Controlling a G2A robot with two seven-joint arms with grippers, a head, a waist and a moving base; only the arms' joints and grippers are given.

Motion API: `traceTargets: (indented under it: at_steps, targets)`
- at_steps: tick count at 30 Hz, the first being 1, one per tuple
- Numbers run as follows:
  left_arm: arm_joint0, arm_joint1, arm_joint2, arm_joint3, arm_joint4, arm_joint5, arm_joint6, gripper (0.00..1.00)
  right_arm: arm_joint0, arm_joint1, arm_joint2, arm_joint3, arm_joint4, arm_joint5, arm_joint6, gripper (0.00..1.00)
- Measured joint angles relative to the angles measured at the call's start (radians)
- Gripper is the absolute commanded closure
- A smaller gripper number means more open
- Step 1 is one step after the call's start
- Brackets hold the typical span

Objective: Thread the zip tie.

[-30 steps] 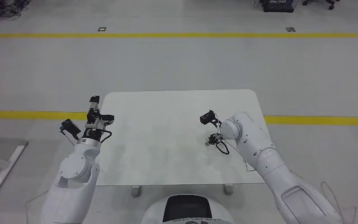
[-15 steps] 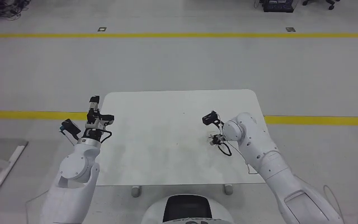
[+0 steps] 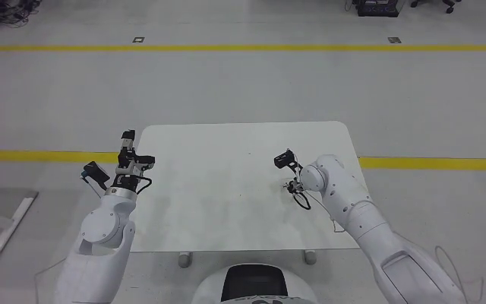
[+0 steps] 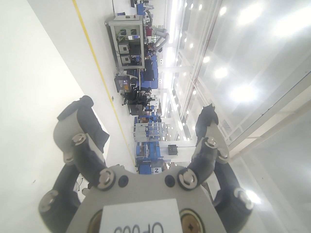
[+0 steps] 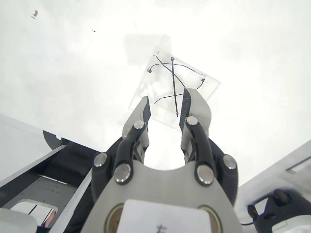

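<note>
Right gripper [image 5: 166, 98] half-spread, empty, over clear tray [image 5: 148, 86]; crossed zip ties [image 5: 174, 86] just beyond fingertips. Best: descend on one strap, clear of crossing, close squarely across it.

Setting: an industrial robotics laboratory in a large hall. A white table [image 3: 228, 152] stood on a wide, pale grey floor [image 3: 243, 83] marked with yellow lines [image 3: 228, 48]. The left wrist view showed a framed equipment cabinet [image 4: 126, 42], blue workstations [image 4: 148, 149], a grey robot arm [image 4: 161, 36] in the background, and rows of high ceiling lights [image 4: 243, 94].
</note>
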Motion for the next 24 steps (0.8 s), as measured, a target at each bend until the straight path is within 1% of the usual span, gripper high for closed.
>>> traceTargets:
  at_steps: [5, 12, 15, 16, 19, 24]
  targets:
    - [0.0, 0.0, 0.0, 0.0, 0.0, 0.0, 0.0, 0.0, 0.021, -0.01, -0.018, 0.055, 0.016, -0.007, -0.018, 0.76]
    - [0.0, 0.0, 0.0, 0.0, 0.0, 0.0, 0.0, 0.0, 0.046, -0.024, -0.043, 0.126, 0.033, -0.012, -0.039, 0.76]
    - [0.0, 0.0, 0.0, 0.0, 0.0, 0.0, 0.0, 0.0, 0.057, -0.031, -0.053, 0.154, 0.038, -0.012, -0.049, 0.79]
    - [0.0, 0.0, 0.0, 0.0, 0.0, 0.0, 0.0, 0.0, 0.06, -0.033, -0.057, 0.164, 0.038, -0.01, -0.054, 0.82]
    - [0.0, 0.0, 0.0, 0.0, 0.0, 0.0, 0.0, 0.0, 0.069, -0.039, -0.066, 0.185, 0.039, -0.008, -0.067, 0.84]
    - [0.0, 0.0, 0.0, 0.0, 0.0, 0.0, 0.0, 0.0, 0.08, -0.048, -0.082, 0.213, 0.038, -0.006, -0.085, 0.83]
